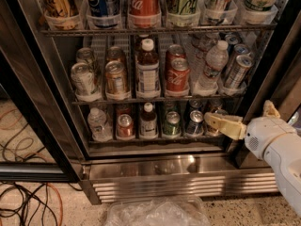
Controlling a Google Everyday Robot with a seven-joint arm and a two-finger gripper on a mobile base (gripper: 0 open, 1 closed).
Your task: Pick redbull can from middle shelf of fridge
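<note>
The redbull can (pixel 236 71), slim, silver and blue, leans in the rightmost lane of the middle shelf (pixel 122 99), with more of the same kind behind it. The fridge (pixel 178 166) stands open in front of me. My gripper (pixel 221 125) is lower down, in front of the right end of the bottom shelf, below and a little left of the redbull can and apart from it. It holds nothing. My white arm (pixel 277 147) comes in from the right.
On the middle shelf, a clear water bottle (pixel 211 65) stands left of the redbull can, then red cola cans (pixel 177 75) and a brown bottle (pixel 147 69). Tall cans fill the top rack (pixel 143 4). A plastic bag (pixel 155 213) and cables (pixel 28 206) lie on the floor.
</note>
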